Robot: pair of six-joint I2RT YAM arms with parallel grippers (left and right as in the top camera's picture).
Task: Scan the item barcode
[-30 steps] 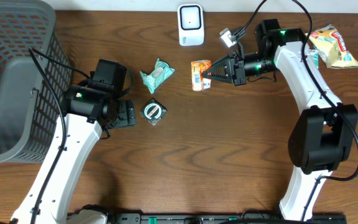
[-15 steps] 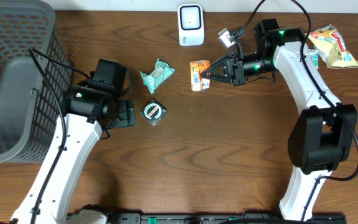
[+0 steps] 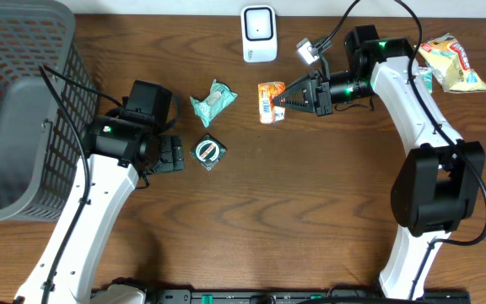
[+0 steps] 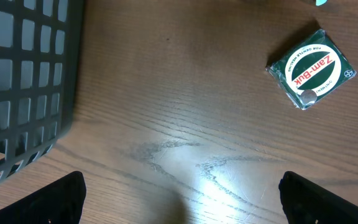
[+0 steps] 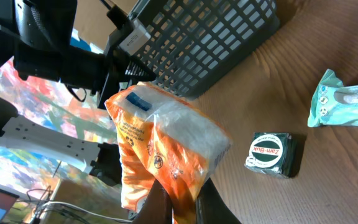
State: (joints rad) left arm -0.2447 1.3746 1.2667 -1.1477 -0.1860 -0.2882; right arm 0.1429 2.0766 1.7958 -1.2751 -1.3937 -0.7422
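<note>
**Right gripper (image 3: 282, 99) pinched shut on one end of the orange packet (image 3: 268, 101), short of the scanner (image 3: 259, 34).**
It grips only a thin edge and holds the packet off the desk (image 3: 310, 219), near the white scanner but not in front of it. The crinkly film may slip or swing, which would turn the barcode away from the scanner. The left gripper (image 3: 171, 154) hangs wide open and empty beside the green tin (image 3: 208, 152).

Bright even lt, glare on table (image 4: 219, 177), sharp pics
</note>
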